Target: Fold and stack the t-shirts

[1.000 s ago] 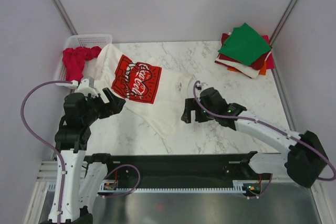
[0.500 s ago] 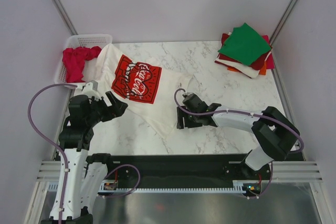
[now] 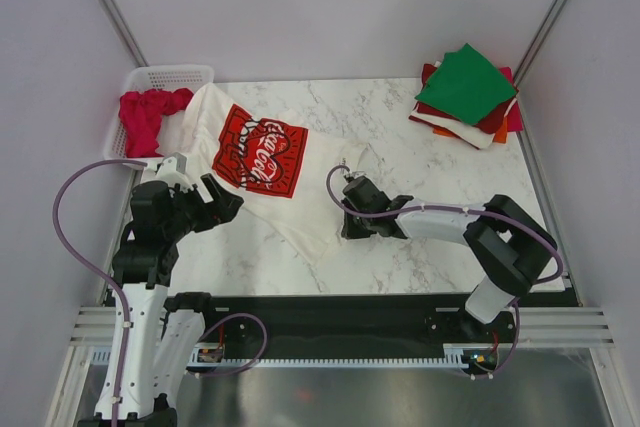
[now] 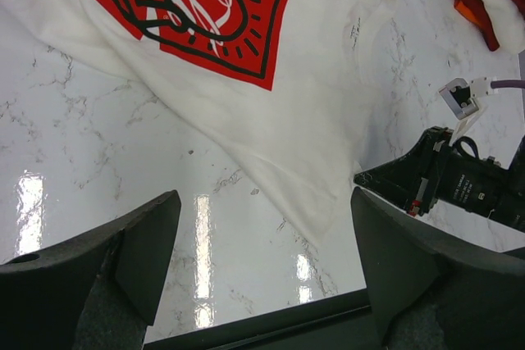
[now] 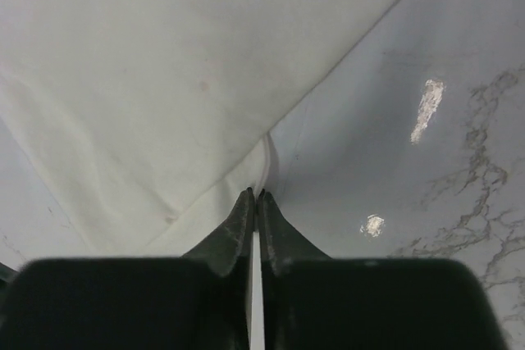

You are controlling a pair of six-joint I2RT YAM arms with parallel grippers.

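A large cream-white t-shirt [image 3: 305, 192] with a red Coca-Cola logo [image 3: 258, 152] lies spread across the marble table, its upper end reaching the basket. My right gripper [image 3: 343, 219] is low at the shirt's right edge and shut on it. In the right wrist view the fingertips [image 5: 257, 194] pinch a fold of the white cloth [image 5: 164, 79]. My left gripper [image 3: 215, 202] hovers open at the shirt's lower left. Between its fingers the left wrist view shows the left gripper [image 4: 264, 202] holding nothing, over cloth [image 4: 303, 104] and table. A red t-shirt [image 3: 145, 112] hangs over the basket.
A white lattice basket [image 3: 170, 74] stands at the back left corner. Folded t-shirts, a green one [image 3: 465, 85] on top of dark-red, orange and white ones, are stacked at the back right. The table's black front rail [image 3: 330, 312] runs along the near edge.
My right gripper has moved left to the white shirt's edge and closed on it. The left arm shifted slightly toward the shirt, then held still, staying open.
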